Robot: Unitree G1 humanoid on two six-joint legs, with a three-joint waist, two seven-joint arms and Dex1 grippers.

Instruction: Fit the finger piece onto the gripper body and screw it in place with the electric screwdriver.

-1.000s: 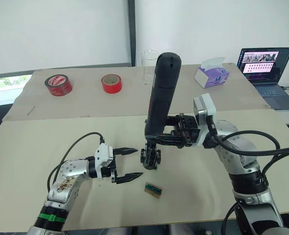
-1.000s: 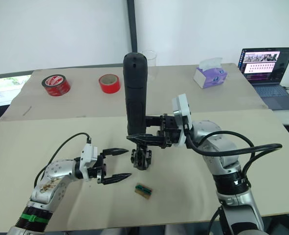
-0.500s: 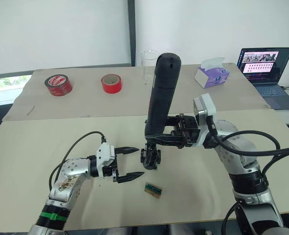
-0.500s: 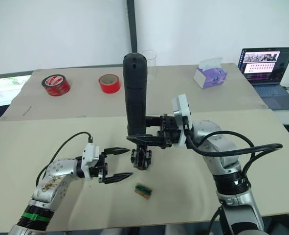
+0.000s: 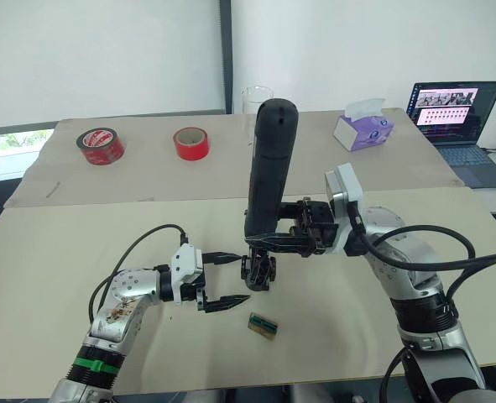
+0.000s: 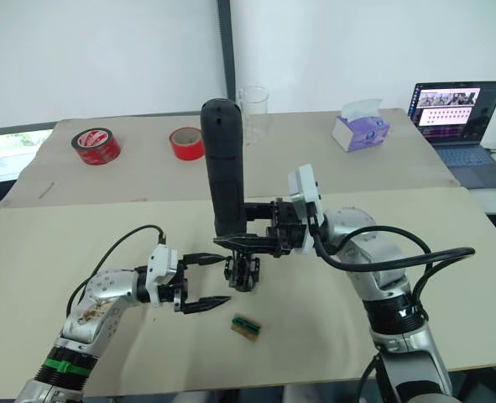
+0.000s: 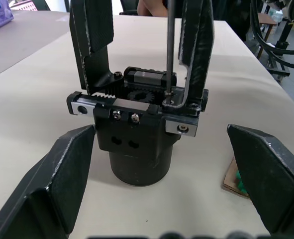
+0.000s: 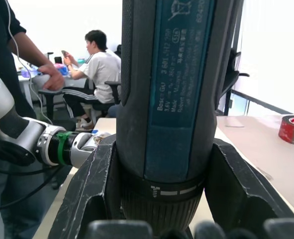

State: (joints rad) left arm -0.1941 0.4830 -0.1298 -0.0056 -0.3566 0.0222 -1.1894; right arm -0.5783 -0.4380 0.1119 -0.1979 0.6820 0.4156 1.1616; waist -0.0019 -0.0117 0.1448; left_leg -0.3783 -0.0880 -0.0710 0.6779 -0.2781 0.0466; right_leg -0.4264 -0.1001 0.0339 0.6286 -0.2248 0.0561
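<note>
Nearest, low in the centre of the left eye view, a small green-and-tan rectangular block lies flat on the pale worktop. Just above and to its left, the left hand has its two black fingers spread wide, empty, pointing at the small black blocky gripper body at mid-frame, which stands upright on its rounded base. In the left wrist view that body sits between the open fingers without touching them; two black finger pieces rise from its toothed top rail, and small screws show along its front face. It looks rigid but light, so it may twist or slide under the driver; the rounded base or the flat flanks of the frame seem the soundest places to hold it. Directly over it, the right hand is clamped around the lower end of the long thick black cylindrical electric screwdriver, held nearly upright, its thin metal bit resting on a screw at the body's top corner. The tool looks tall and top-heavy, and the low grip leaves it apt to tip. Its label in the right wrist view shows a crossed-out bin symbol and small print, too fine to read surely. Farther back sit two red tape rolls, a clear cup, a purple tissue box and an open laptop.
</note>
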